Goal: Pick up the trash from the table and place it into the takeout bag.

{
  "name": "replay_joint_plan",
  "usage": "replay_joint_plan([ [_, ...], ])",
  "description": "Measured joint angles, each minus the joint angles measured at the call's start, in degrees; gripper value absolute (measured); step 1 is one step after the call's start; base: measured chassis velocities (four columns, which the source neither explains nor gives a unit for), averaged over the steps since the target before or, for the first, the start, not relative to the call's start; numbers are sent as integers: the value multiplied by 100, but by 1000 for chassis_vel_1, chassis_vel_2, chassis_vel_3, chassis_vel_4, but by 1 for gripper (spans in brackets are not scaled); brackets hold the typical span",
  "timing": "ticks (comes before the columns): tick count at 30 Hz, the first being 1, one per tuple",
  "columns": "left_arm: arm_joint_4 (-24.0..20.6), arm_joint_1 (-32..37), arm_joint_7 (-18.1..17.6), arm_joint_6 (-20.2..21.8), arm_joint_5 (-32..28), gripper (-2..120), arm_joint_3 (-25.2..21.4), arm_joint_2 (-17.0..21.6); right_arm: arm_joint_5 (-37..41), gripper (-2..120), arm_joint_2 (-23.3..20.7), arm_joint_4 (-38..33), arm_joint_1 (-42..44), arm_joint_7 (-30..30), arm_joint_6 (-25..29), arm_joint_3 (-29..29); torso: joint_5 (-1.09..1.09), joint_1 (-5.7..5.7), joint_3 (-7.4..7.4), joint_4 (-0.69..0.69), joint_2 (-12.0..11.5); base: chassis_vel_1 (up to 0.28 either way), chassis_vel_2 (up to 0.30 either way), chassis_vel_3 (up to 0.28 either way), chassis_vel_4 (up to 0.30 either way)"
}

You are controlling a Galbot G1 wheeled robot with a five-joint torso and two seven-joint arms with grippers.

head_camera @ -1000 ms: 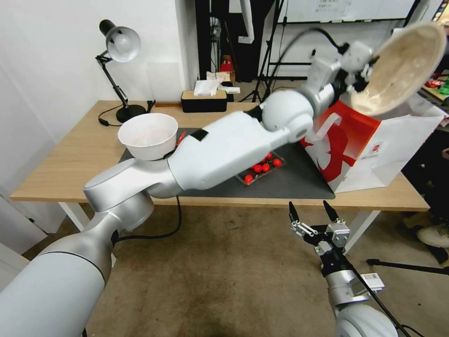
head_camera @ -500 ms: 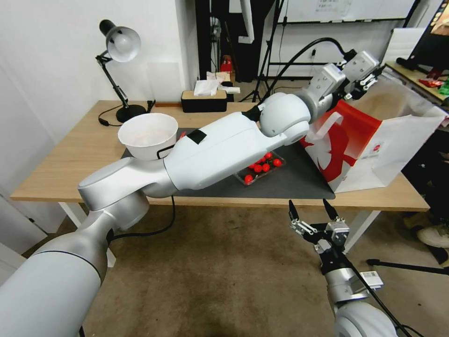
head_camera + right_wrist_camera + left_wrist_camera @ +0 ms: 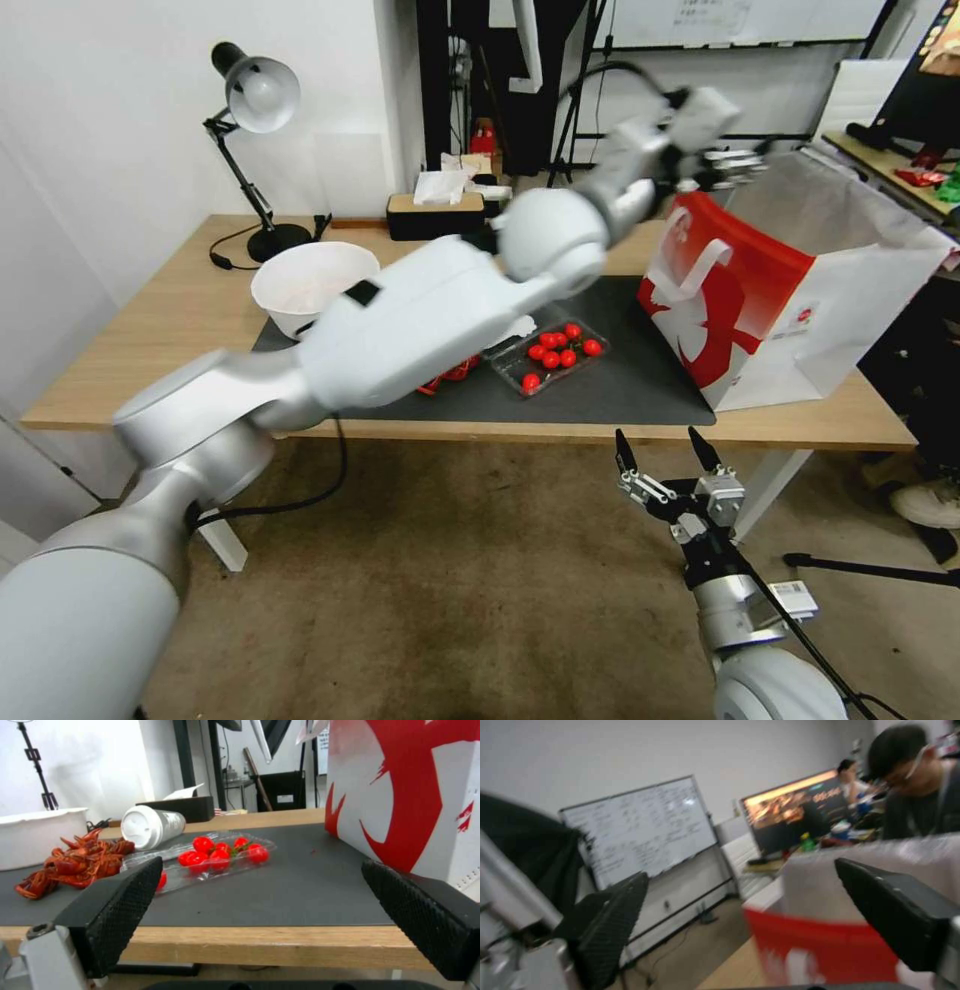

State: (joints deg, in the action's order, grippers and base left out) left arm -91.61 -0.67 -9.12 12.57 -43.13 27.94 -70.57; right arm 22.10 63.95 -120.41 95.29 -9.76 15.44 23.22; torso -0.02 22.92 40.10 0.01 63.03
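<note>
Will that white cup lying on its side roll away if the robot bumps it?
Probably, yes. The white cup lies on its side on the flat mat, so a nudge would likely roll it, curving since it tapers. It looks like light paper and may crush if squeezed hard.

A large boxy takeout bag (image 3: pixel 770 300), red front with a white figure, white sides and flat white handles, stands open on the right end of a light-wood table (image 3: pixel 180 330) with a dark grey mat. On the mat lie a tipped white lidded cup (image 3: pixel 150 825), a white bowl (image 3: pixel 310 285), a clear tray of red tomatoes (image 3: pixel 548 358) and what look like red crayfish shells (image 3: pixel 75 862)
</note>
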Motion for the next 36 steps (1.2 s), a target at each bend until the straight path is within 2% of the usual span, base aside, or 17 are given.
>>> replay_joint_plan([
  [2,-476,498,27,164,79,99,-331,476,2,100,3,-4,16,1,10,2,-2,0,0,2,0,0,0,0,0],
  [3,-476,498,27,164,79,99,-331,476,2,100,3,-4,16,1,10,2,-2,0,0,2,0,0,0,0,0],
  [5,-1062,1268,91,315,291,100,-845,999,2,100,3,-8,26,0,14,0,-2,-1,0,0,0,0,0,0,0],
  [6,-1062,1268,91,315,291,100,-845,999,2,100,3,-8,26,0,14,0,-2,-1,0,0,0,0,0,0,0],
  [9,-1723,2537,173,418,602,100,-1711,1575,2,100,-4,-40,28,1,14,-3,1,0,0,-1,0,0,0,0,0],
  [10,-1723,2537,173,418,602,100,-1711,1575,2,100,-4,-40,28,1,14,-3,1,0,0,-1,0,0,0,0,0],
  [13,-2146,4033,264,426,974,100,-2798,1881,-1,100,-6,-90,27,-3,14,-13,-1,-1,0,1,0,0,0,0,0],
  [14,-2146,4033,264,426,974,100,-2798,1881,-1,100,-6,-90,27,-3,14,-13,-1,-1,0,1,0,0,0,0,0],
  [15,-2264,4594,287,319,1159,100,-3228,1932,-3,100,-10,-105,27,-6,14,-18,2,-1,-1,1,0,0,0,0,0],
  [17,-2433,5531,299,136,1507,100,-3787,1925,-4,100,-25,-135,30,-16,14,-19,1,-1,0,-2,0,0,0,0,0],
  [18,-2433,5531,299,136,1507,100,-3787,1925,-4,100,-25,-135,30,-16,14,-19,1,-1,0,-2,0,0,0,0,0],
  [21,-2629,6809,280,-108,2040,100,-4497,1617,-4,100,-37,-147,27,-24,11,-20,-1,-2,-1,1,0,0,0,0,0],
  [22,-2629,6809,280,-108,2040,100,-4497,1617,-4,100,-37,-147,27,-24,11,-20,-1,-2,-1,1,0,0,0,0,0],
  [24,-2688,7558,220,-424,2470,100,-4941,1322,-5,100,-38,-151,18,-28,1,-37,2,-1,-1,-3,0,0,0,0,0],
  [26,-2701,7756,207,-505,2563,100,-5036,1252,-5,100,-39,-153,16,-29,0,-44,1,-1,-1,-2,0,0,0,0,0],
  [28,-2774,8454,181,-724,2829,100,-5369,999,-6,100,-39,-163,1,-32,-13,-69,3,-2,-1,1,1,0,0,0,0],
  [36,-2853,9132,-155,-960,3060,100,-5595,632,-10,100,-44,-176,-36,-38,-56,-114,3,-1,0,-1,0,0,0,0,0],
])
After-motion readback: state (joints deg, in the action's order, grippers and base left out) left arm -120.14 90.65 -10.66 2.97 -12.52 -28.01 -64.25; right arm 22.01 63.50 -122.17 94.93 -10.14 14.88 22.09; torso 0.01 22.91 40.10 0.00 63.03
